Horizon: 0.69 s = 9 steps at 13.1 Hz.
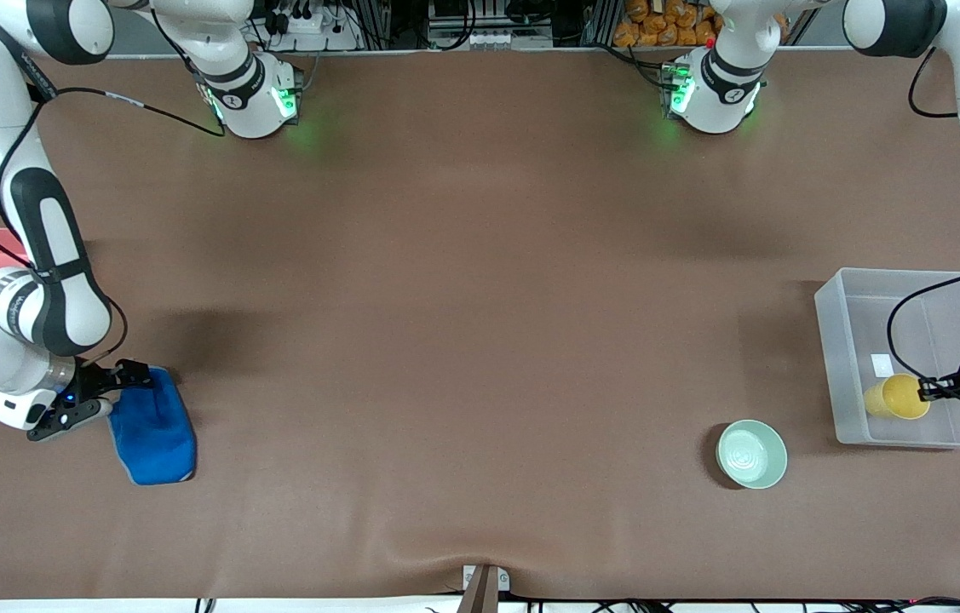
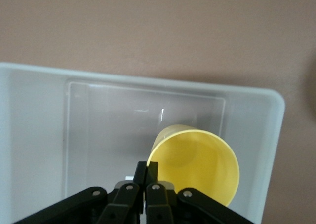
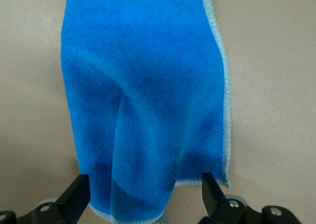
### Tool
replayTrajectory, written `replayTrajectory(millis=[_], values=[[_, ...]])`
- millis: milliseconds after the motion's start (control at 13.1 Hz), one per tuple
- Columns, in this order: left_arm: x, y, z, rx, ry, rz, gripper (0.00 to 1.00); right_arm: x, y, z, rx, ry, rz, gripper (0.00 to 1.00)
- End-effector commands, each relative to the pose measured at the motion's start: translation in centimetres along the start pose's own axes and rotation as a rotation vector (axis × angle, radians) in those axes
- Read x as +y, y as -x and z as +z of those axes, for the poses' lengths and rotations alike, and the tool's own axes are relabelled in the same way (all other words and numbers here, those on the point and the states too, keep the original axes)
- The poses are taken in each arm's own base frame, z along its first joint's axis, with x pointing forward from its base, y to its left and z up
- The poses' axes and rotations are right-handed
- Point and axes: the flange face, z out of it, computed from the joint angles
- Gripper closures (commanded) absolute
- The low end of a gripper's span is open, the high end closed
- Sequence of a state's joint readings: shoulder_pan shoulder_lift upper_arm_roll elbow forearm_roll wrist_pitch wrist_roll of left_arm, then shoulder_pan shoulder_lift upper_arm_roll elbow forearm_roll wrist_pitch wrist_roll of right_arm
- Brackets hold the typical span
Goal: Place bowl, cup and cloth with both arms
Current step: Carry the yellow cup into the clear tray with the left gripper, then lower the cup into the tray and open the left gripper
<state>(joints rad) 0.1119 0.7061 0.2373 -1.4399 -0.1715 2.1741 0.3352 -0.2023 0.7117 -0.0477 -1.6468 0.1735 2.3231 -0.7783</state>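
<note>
The yellow cup (image 1: 898, 397) hangs tilted inside the clear bin (image 1: 837, 340), its rim pinched by your left gripper (image 1: 928, 390); lower it before letting go. The mint bowl (image 1: 752, 454) waits just beside the bin. Your right gripper (image 1: 129, 380), fingers apart, straddles the blue cloth (image 1: 153, 436); close squarely on the raised fold.

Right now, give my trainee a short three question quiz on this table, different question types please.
1. True or false: the left gripper is shut on the cup rim, over the clear bin.
2. The right gripper is: A) shut on the bowl; B) open around the cloth edge; C) waiting.
3. Fill in: the bowl sits on the ____.

Key: 1 true; 2 B; 3 table.
</note>
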Motion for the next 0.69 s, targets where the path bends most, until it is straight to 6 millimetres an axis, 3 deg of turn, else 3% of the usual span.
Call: replayTrajectory(millis=[0,459,536,612], values=[[0.1,-1.2,0.6,0.042,0.020,-0.020,1.00,0.3,0.6,0.4,0.007,-0.029,0.005,0.00],[0.6,-1.7,2.1,0.059,0.028,-0.020,1.00,0.1,0.8,0.6,0.004,-0.045,0.013,0.00],[0.8,-1.9,2.3,0.060,0.027,-0.012,0.89,0.1,0.7,0.6,0.020,-0.063,0.034,0.03],[0.7,-2.1,2.1,0.066,0.024,-0.008,0.75,0.0,0.7,0.5,0.034,-0.075,0.051,0.17]])
